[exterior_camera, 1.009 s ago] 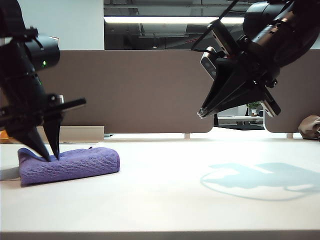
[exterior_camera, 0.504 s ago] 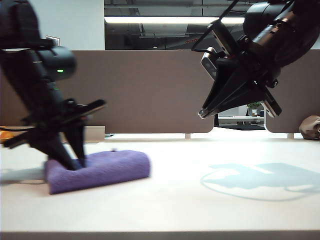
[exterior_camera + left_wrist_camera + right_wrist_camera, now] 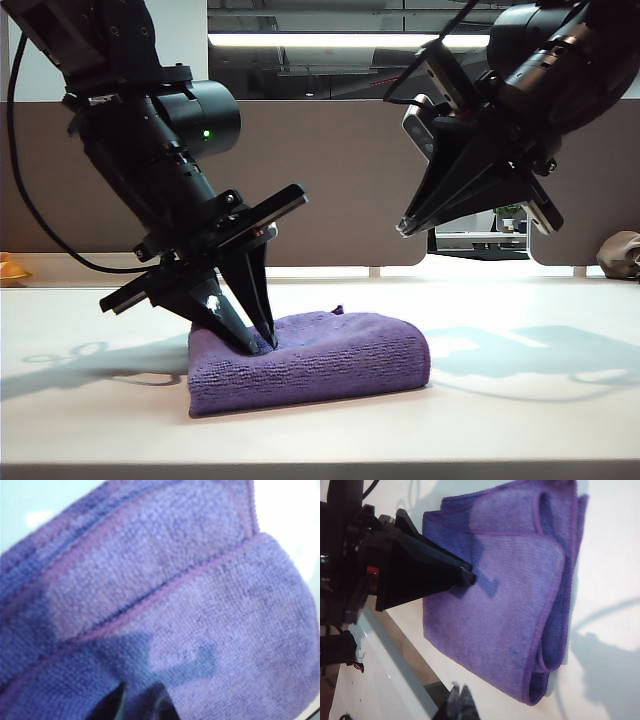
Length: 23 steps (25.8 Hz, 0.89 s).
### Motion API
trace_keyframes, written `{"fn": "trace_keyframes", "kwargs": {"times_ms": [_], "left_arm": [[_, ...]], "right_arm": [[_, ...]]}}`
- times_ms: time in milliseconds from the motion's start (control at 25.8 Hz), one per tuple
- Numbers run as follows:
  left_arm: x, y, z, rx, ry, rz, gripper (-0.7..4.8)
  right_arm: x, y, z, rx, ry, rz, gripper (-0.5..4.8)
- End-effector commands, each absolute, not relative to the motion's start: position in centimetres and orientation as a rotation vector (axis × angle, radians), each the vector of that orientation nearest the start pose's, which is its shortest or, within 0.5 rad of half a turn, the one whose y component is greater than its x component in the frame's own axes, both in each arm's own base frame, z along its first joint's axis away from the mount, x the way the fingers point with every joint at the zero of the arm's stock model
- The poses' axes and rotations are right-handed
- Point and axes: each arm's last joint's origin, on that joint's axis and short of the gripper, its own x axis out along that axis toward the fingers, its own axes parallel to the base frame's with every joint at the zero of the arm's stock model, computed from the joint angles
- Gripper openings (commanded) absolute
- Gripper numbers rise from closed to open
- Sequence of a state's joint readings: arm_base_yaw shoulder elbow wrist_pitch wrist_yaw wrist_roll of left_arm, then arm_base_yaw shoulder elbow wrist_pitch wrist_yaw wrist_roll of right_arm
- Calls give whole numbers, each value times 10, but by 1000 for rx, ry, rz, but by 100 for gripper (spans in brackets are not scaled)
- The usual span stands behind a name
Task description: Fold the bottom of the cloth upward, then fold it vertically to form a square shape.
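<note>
The purple cloth (image 3: pixel 320 365) lies folded in a thick pad on the white table (image 3: pixel 520 420), left of the middle. My left gripper (image 3: pixel 262 343) leans down from the left, its two fingertips dug into the pad's left part and pinching the fabric. In the left wrist view the cloth (image 3: pixel 200 605) fills the picture, with fabric bunched between the left gripper (image 3: pixel 141 684) tips. My right gripper (image 3: pixel 400 228) hangs shut in the air at the upper right, well above the table. The right wrist view looks down past the right gripper (image 3: pixel 460 685) onto the cloth (image 3: pixel 510 590) and the left gripper (image 3: pixel 467 577).
A grey partition (image 3: pixel 330 180) runs behind the table. A small brown lump (image 3: pixel 620 255) sits at the far right back edge, and an orange thing (image 3: pixel 12 270) at the far left. The table's front edge runs along the near side.
My left arm has swung to the right and the cloth has slid with it from the table's left edge towards the middle. The right arm has not moved.
</note>
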<state>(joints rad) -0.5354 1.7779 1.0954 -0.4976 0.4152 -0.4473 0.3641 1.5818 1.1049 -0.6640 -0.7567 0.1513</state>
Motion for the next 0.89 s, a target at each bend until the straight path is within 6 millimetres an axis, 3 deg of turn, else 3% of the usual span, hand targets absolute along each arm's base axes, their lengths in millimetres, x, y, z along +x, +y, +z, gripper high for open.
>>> {"fn": "trace_keyframes", "kwargs": {"times_ms": [39, 310, 427, 504, 660, 815, 892], "left_arm": [[287, -182, 171, -310, 1353, -558, 93], [288, -180, 211, -334, 1208, -622, 87], [281, -177, 230, -340, 1158, -643, 3], [274, -172, 247, -340, 1104, -652, -6], [250, -154, 299, -305, 873, -598, -6], [213, -128, 352, -273, 613, -534, -6], [199, -119, 366, -280, 543, -521, -6]], "right_arm": [[277, 127, 230, 352, 1248, 912, 0], [275, 126, 234, 336, 1228, 921, 0], [271, 124, 243, 304, 1184, 905, -1], [266, 121, 255, 242, 1121, 884, -1], [244, 111, 297, 153, 907, 893, -1], [211, 96, 346, 97, 622, 865, -1], [198, 91, 359, 84, 540, 850, -1]]}}
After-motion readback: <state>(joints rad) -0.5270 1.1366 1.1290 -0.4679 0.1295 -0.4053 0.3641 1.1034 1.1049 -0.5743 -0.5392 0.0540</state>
